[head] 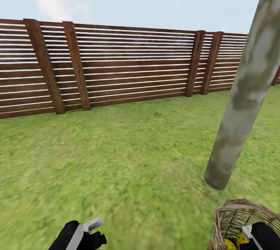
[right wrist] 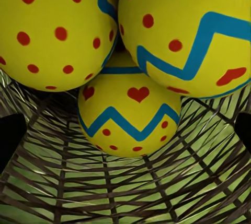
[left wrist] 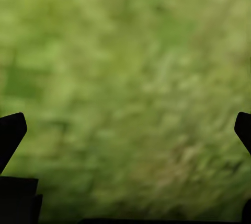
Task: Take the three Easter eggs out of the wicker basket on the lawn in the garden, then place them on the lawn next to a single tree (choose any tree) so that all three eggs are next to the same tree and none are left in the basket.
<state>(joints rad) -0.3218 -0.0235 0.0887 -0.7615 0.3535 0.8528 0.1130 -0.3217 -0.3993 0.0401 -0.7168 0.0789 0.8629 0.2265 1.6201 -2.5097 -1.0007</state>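
Head view: While the basket point(head: 243, 223) sits on the lawn point(head: 128, 157) just beside the tree point(head: 249, 87), the right claw point(head: 249, 236) dips inside it, so the eggs point(head: 235, 241) will likely travel little; a slat fence point(head: 116, 67) stands behind.
Left wrist view: left claw point(left wrist: 125, 130), fingers wide apart and empty, hangs over bare grass, seemingly idle.
Right wrist view: three eggs point(right wrist: 130, 112) nestle touching in the basket's weave point(right wrist: 125, 187); the right claw's fingers point(right wrist: 10, 138) are spread wide, gripping nothing, apparently lining up on the heart-marked egg.
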